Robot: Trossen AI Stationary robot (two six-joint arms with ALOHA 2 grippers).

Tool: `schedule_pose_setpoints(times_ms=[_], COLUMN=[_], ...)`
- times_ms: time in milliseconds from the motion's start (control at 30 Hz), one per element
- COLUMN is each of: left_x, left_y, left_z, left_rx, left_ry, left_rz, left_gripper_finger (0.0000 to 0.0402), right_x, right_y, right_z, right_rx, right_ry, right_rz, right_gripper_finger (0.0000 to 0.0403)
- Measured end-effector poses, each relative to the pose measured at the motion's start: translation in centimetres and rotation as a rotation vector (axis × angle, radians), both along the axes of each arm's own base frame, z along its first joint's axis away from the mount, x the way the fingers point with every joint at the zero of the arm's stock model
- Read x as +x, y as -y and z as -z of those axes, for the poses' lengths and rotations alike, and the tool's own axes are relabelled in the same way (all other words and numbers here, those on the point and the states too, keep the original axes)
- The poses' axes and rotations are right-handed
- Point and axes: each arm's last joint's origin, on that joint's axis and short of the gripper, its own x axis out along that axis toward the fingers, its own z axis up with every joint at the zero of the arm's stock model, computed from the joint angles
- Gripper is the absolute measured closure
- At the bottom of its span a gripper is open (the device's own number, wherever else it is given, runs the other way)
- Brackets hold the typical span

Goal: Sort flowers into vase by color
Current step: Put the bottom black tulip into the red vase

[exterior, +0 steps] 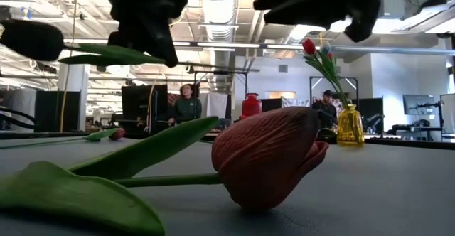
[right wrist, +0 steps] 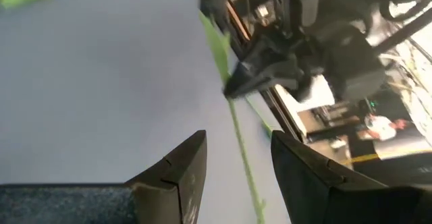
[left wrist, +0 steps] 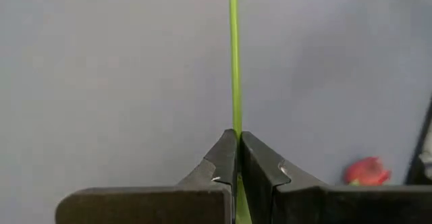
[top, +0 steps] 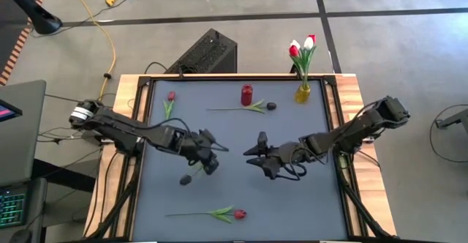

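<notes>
Left tool (left wrist: 237, 158): clamped on the thin green stem of a dark-headed flower (top: 186, 179), lifted off the desk, well to the near-left of the yellow vase (top: 303, 93).
Right tool (right wrist: 233, 163): fingers apart, facing the left tool near mid-desk, with the stem not yet between them.
Step in hand: likely a handover of the stem from left to right; the right tool should close squarely on the stem before the left lets go, or the thin stem may swing or slip.
Flowers: red and white ones stand in the yellow vase; a red vase (top: 246, 95) stands just left of it, seemingly empty.
Loose flowers: one red lies left of the red vase and one dark-headed just right of it; another red (top: 239, 214) lies at the near edge.
Desk (top: 292, 206): flat grey top.
Room: people sit at workstations far behind the yellow vase.
</notes>
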Motion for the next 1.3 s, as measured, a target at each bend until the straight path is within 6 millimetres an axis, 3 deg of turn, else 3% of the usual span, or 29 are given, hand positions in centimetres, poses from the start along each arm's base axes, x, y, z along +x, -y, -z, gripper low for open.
schedule_pose_setpoints(times_ms=[400, 800, 967, 1300], left_x=[1.4, 1.7, 1.7, 1.7], left_y=[-1.4, -1.4, -1.4, -1.4], left_z=[-0.6, -0.9, -0.9, -0.9], left_rx=[-0.222, -0.277, -0.280, -0.270], left_ry=[0.105, 0.146, 0.154, 0.155], left_rz=[-0.177, -0.215, -0.214, -0.202], left_gripper_finger=[0.0401, 0.0401, 0.0401, 0.0401], right_x=[2.9, 5.9, 6.3, 6.3], right_y=[2.1, 1.8, 1.8, 1.6], right_z=[3.0, 3.5, 4.2, 3.9], right_rx=[-0.177, -0.248, -0.306, -0.320], right_ry=[-0.035, -0.049, -0.082, -0.071], right_rz=[0.159, 0.246, 0.243, 0.231], right_gripper_finger=[0.0212, 0.0220, 0.0254, 0.0361])
